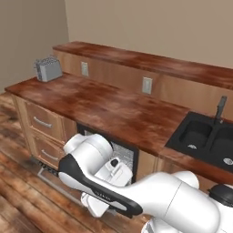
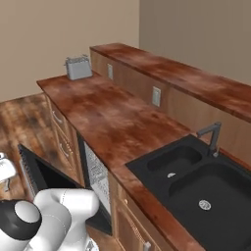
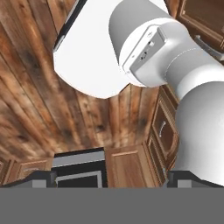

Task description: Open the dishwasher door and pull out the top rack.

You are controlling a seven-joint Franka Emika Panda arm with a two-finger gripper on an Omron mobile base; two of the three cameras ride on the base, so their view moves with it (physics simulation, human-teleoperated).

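The two dark finger tips of the gripper (image 3: 107, 177) stand wide apart, holding nothing. The large flat black dishwasher door (image 2: 46, 179) hangs open under the reddish-brown wooden counter (image 2: 112, 122). Behind it, the light-grey wire rack (image 2: 98, 179) sits inside the cavity.

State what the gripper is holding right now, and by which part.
Nothing is held: in the hand view the gripper has wooden floor and cabinets between its fingertips, well apart. The dishwasher door hangs open.
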